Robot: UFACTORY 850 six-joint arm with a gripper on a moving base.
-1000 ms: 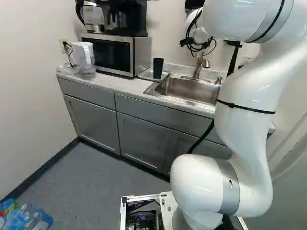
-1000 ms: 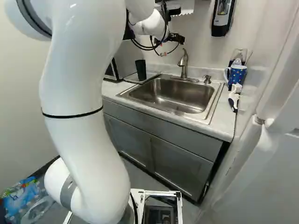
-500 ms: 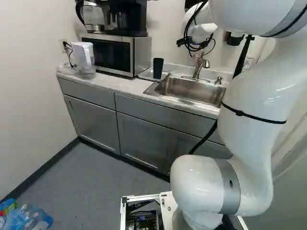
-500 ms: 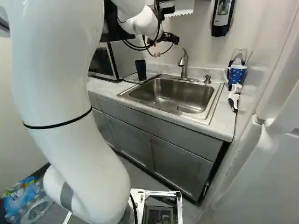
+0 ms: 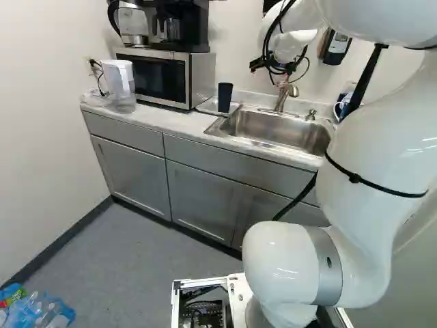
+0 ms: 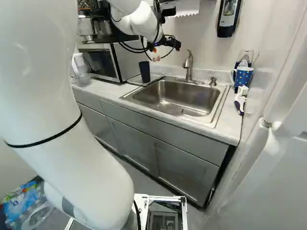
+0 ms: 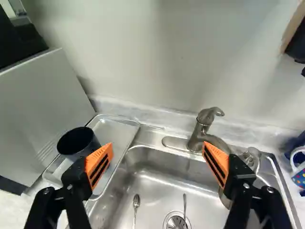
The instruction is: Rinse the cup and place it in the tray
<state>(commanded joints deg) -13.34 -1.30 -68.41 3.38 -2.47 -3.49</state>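
Wrist view: your gripper (image 7: 157, 147) is released, orange pads (image 7: 106, 153) wide apart, nil held. The cup (image 7: 78, 143), dark, no handle seen, stands upright in the tray (image 7: 114, 131), toward the side nearer one finger. Mouth is up and unobstructed. The sink (image 7: 159, 183) lies ahead and below, w/ two spoons (image 7: 136, 201) in it; tap (image 7: 205, 131) at its back edge.

Handling, est.: cup looks light and thin-walled, smooth, prob. slippery if wet; may flex if plastic, material n/c. Rec. you take it round the sidewall approx. mid-height, below the rim, pads on opposite sides, w/ light, even pressure. Hard squeeze could deform it or pop it out; a low knock could tip it.

Left base view: cup and tray sit between microwave (image 5: 160, 76) and sink. Cup looks slightly narrower at the foot, so keep your grip off the base.

Right base view: arm (image 6: 144, 21) reaches over the counter, its end close to the cup. Dotted mug (image 6: 243, 75) is at the far side of the sink. Placement reqt. appears met; rinse status can't be verified, so confirm before you sign off.
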